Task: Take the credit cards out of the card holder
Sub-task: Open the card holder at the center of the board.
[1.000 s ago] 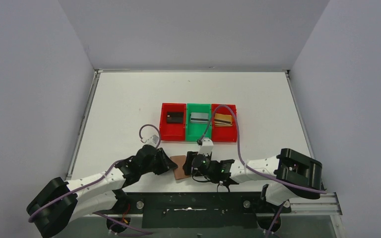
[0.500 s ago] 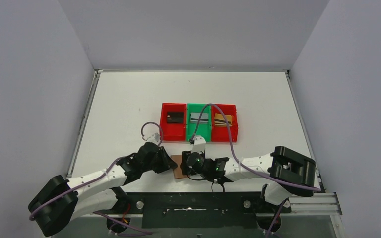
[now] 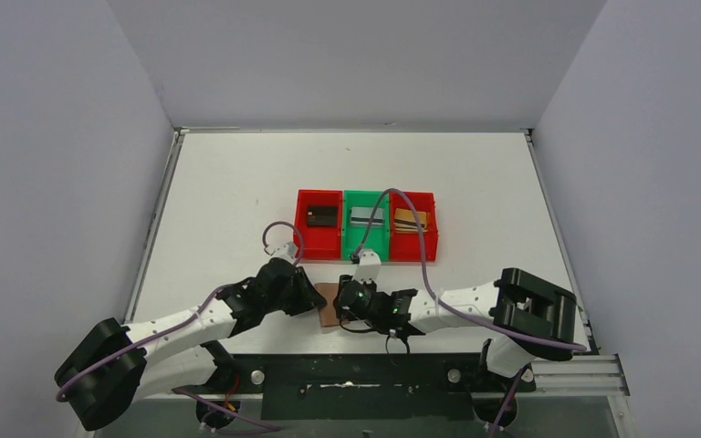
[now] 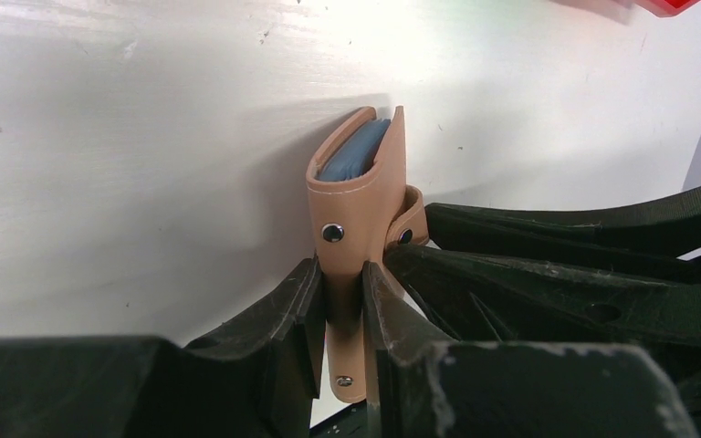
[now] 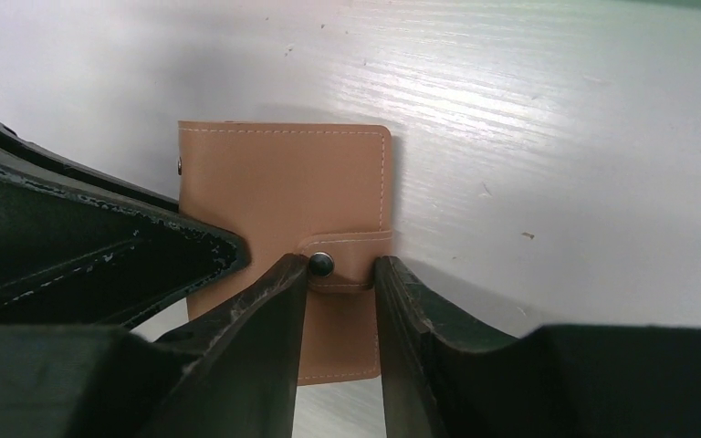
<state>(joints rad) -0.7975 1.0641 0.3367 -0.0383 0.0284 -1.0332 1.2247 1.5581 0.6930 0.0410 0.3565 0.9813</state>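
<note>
One card holder [image 3: 329,307], two red bins [image 3: 319,246] [image 3: 413,249], one green bin [image 3: 365,243], two arms [image 3: 183,326] [image 3: 461,306]

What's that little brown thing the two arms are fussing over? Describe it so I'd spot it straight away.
On the white table, find the row of red and green bins. Just nearer the camera sits the card holder, pinched by the left end effector: tan leather with a snap tab, unlike the bright plastic bins.
</note>
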